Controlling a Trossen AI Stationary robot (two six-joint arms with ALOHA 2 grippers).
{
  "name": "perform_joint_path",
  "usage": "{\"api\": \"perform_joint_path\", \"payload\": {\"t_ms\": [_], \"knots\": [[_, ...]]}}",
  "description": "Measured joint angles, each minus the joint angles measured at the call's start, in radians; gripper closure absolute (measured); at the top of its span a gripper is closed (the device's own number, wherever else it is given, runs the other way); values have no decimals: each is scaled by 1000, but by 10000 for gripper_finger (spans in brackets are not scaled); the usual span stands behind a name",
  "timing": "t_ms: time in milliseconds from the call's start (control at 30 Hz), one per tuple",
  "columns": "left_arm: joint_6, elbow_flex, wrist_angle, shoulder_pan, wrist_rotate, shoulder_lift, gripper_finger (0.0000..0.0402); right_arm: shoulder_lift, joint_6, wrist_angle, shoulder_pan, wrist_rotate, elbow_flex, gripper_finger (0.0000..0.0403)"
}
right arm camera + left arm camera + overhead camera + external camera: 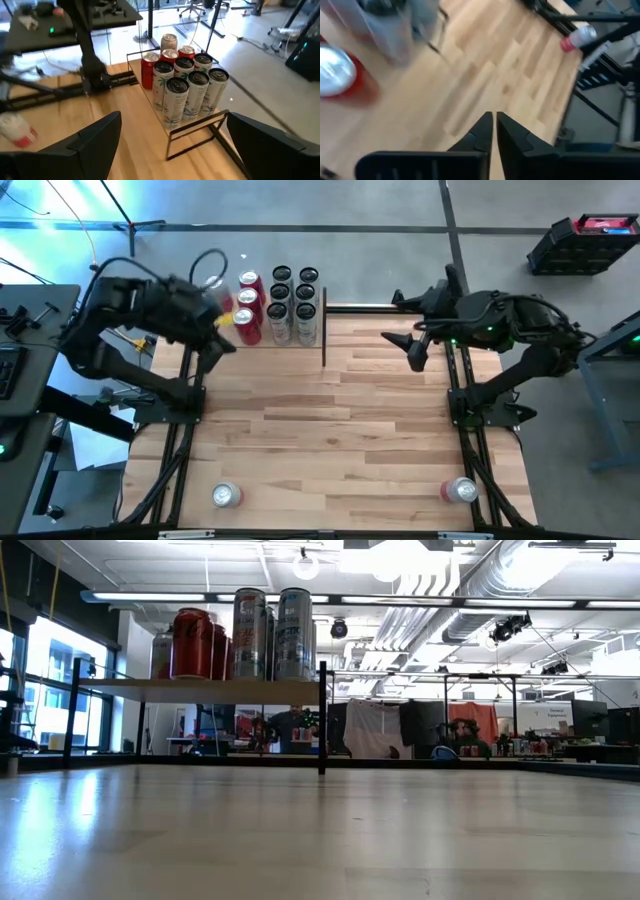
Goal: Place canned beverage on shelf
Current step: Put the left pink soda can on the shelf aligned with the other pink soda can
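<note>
Left claw (222, 340) pinched together and empty beside the shelf (322, 330), right claw (415, 350) spread wide, each a good part of the table's depth from an upright can, left (226, 496) and right (461, 491).

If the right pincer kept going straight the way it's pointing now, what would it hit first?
Probably the shelf's black corner frame, then the white cans standing just behind it. The right pincer is open and aimed at that cluster, though depth is hard to judge.
</note>
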Motion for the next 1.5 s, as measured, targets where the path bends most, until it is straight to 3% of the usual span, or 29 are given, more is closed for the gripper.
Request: {"api": "perform_joint_path", "payload": {"t_ms": [133, 300, 500, 700, 1067, 1333, 1500], "knots": [[-205, -1, -12, -157, -20, 1, 347, 22, -62, -20, 0, -1, 0, 54], [-379, -1, -13, -330, -42, 43, 265, 69, -32, -129, 1, -8, 0, 54], [-440, -1, -13, -494, -44, 111, 167, 127, 70, -206, 60, -17, 0, 54], [-492, -1, -13, -643, -55, 166, 108, 161, 241, -203, 164, 63, 0, 54], [-702, -1, -13, -994, -153, 296, 69, 257, 657, -152, 350, 238, 0, 54], [-746, -1, -13, -1038, -155, 442, 69, 397, 874, -98, 446, 229, 0, 54], [-752, -1, -13, -1037, -128, 541, 69, 439, 945, -85, 449, 158, 0, 54]]}}
